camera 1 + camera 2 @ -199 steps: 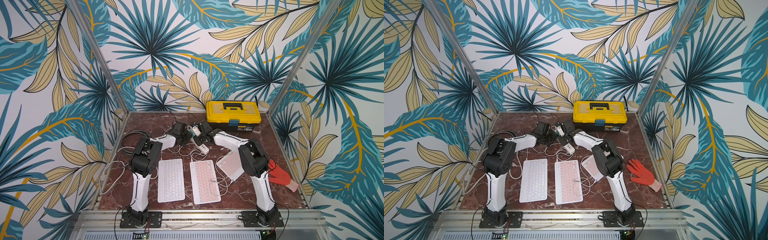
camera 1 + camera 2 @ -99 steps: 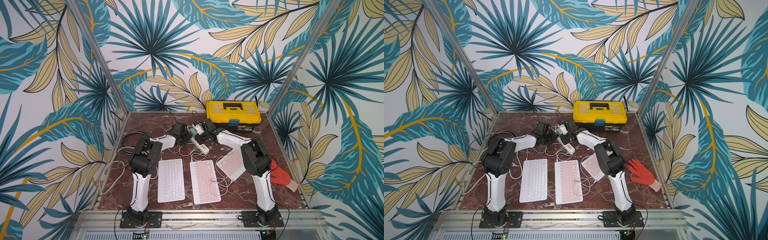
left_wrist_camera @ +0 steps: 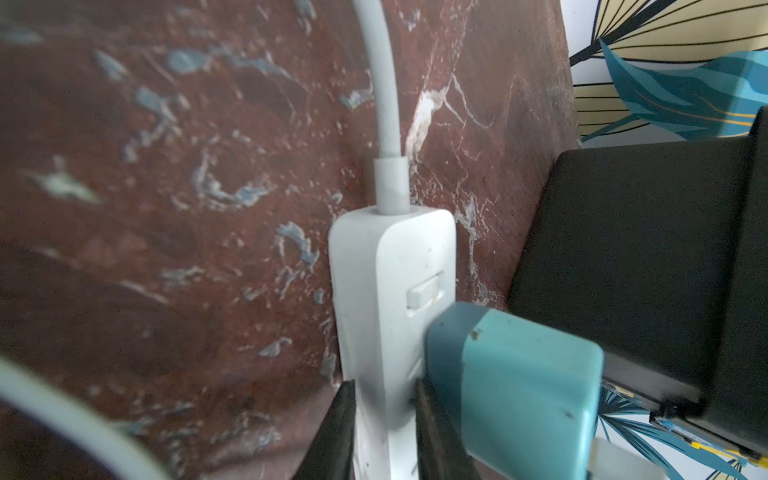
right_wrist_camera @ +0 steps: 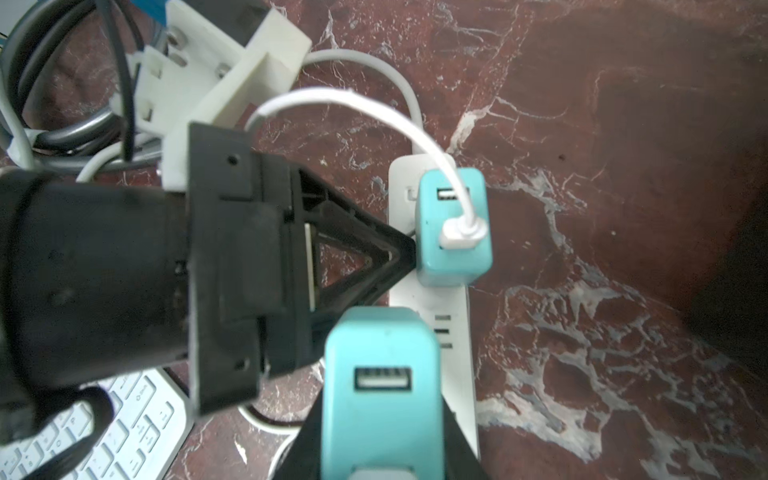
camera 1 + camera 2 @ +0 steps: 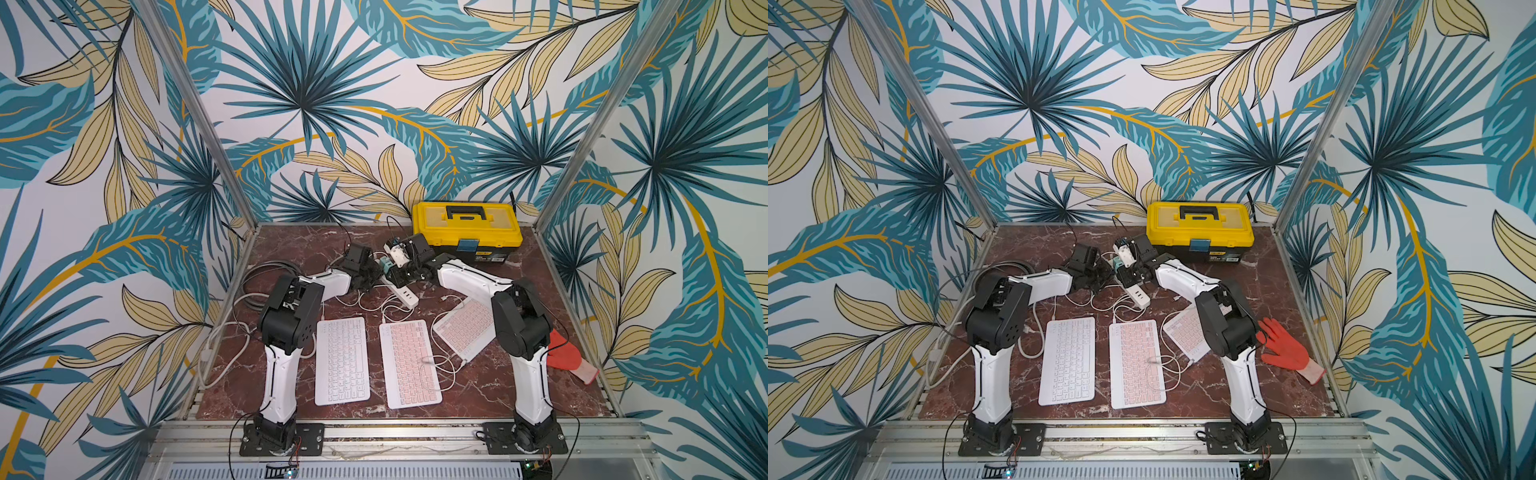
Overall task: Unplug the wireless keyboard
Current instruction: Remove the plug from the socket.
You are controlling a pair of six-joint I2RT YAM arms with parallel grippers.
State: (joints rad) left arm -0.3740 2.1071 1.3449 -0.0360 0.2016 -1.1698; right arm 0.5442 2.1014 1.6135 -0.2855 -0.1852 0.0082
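Right wrist | right hand [image 4: 380, 432] grips charger [image 4: 380, 357], likely unplugged | left hand [image 3: 384, 436] clamps strip [image 3: 390, 266]

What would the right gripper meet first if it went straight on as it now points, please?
Most likely the white power strip, right beyond the teal charger it holds; depth is unclear from the wrist view.

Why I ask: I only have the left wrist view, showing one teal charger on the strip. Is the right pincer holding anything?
Observer: Yes, the right pincer is shut on a second teal charger.
Operator: Any cable in it?
Observer: No, its USB port is empty.
Operator: And the other charger, on the power strip?
Observer: A white cable is plugged into it.
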